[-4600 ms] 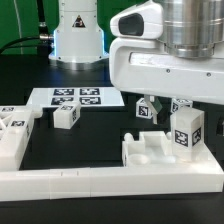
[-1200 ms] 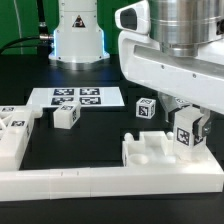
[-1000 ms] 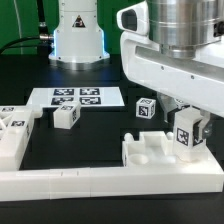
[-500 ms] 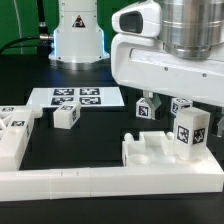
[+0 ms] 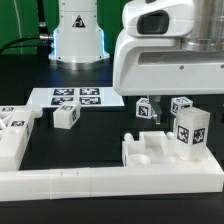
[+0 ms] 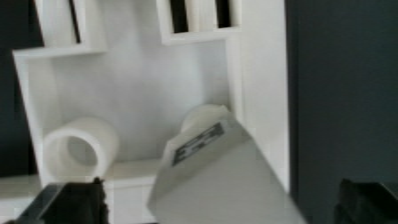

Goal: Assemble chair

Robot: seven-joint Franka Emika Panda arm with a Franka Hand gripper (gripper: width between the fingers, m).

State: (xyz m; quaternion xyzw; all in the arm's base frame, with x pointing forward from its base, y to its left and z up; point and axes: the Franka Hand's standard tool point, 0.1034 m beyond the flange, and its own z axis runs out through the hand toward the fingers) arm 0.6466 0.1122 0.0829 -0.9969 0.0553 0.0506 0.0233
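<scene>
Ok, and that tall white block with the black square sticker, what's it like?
The tall block is chunky white plastic, smooth and box-shaped, with a black-and-white square tag on the face towards the exterior camera. It stands upright at the exterior view's right, and its base rests on the end of the notched white part. The open pincer has a finger on either side of it and seems not to touch it.

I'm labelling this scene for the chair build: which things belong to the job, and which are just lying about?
Job: notched block, upright tagged block, small cubes, tagged slab.
Lying about: marker board, border rail.
</scene>
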